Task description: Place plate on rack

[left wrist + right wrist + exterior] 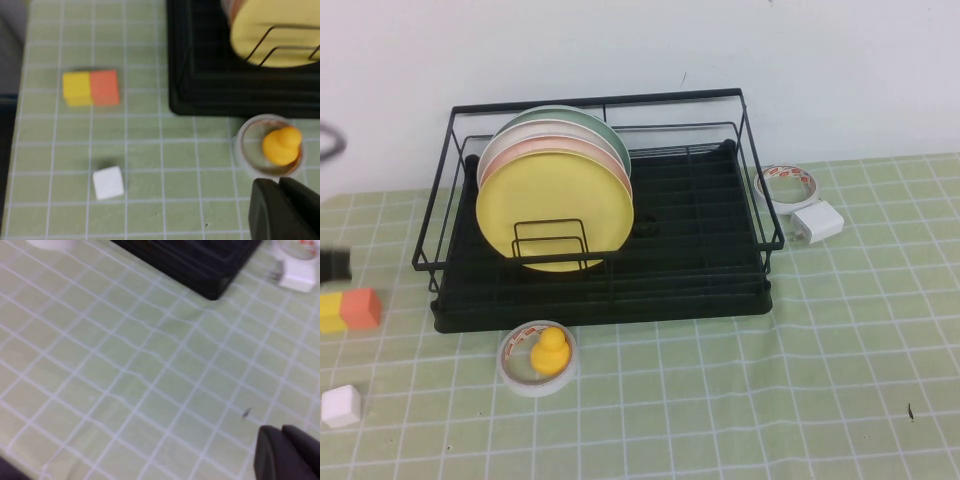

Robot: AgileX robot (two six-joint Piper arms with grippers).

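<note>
The pale-yellow plate (pixel 552 205) stands upright in the left half of the black wire rack (pixel 700 230), at the front of a stack, with a pink and a green plate behind it. Its lower edge also shows in the left wrist view (pixel 270 30), inside the rack (pixel 210 75). My left gripper (pixel 278 187) is shut and empty above the cloth, at the far left, away from the tape roll that holds the duck. My right gripper (pixel 281 432) is shut and empty over bare cloth, away from the rack's corner (pixel 200 260). Only the left gripper's fingers show in the high view.
A yellow duck (pixel 548 352) sits in a tape roll (pixel 510 365) in front of the rack. Yellow and orange blocks (pixel 348 310) and a white cube (pixel 341 405) lie at the left. Another tape roll (pixel 787 184) and a white charger (pixel 817 221) lie right of the rack.
</note>
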